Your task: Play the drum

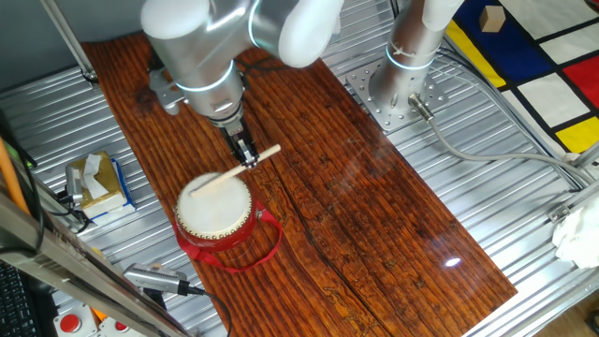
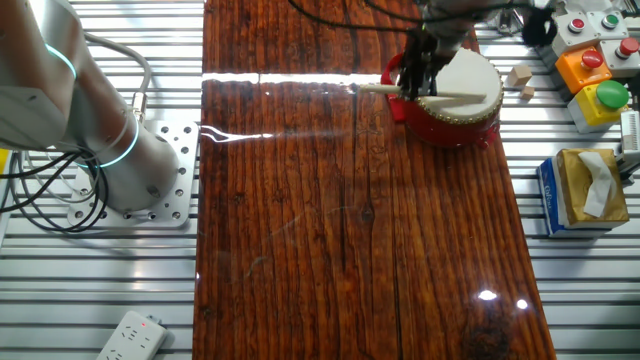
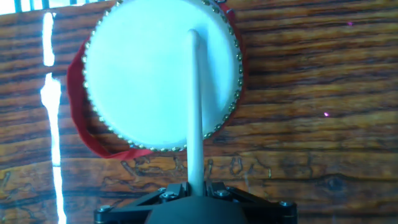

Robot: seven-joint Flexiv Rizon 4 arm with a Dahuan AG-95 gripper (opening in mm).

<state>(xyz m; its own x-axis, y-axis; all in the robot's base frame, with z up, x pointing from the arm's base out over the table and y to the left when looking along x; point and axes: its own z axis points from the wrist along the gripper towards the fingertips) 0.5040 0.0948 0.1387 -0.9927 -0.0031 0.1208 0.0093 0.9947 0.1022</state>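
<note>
The drum (image 1: 215, 208) is small and round, with a cream-white skin, a red body, gold studs and a red strap loop (image 1: 267, 245). It sits on the wooden board. It also shows in the other fixed view (image 2: 462, 88) and fills the top of the hand view (image 3: 160, 74). My gripper (image 1: 246, 154) is shut on a pale wooden drumstick (image 1: 236, 170). The stick reaches out over the skin, and its tip lies over the upper part of the skin in the hand view (image 3: 194, 106). The gripper stands just off the drum's rim (image 2: 415, 78).
A dark wooden board (image 1: 356, 187) covers the ribbed metal table. A tissue box (image 1: 98, 183) lies left of the drum. The arm's base (image 1: 402, 84) is at the back. A button box (image 2: 590, 70) and small wooden blocks (image 2: 518, 77) lie near the drum.
</note>
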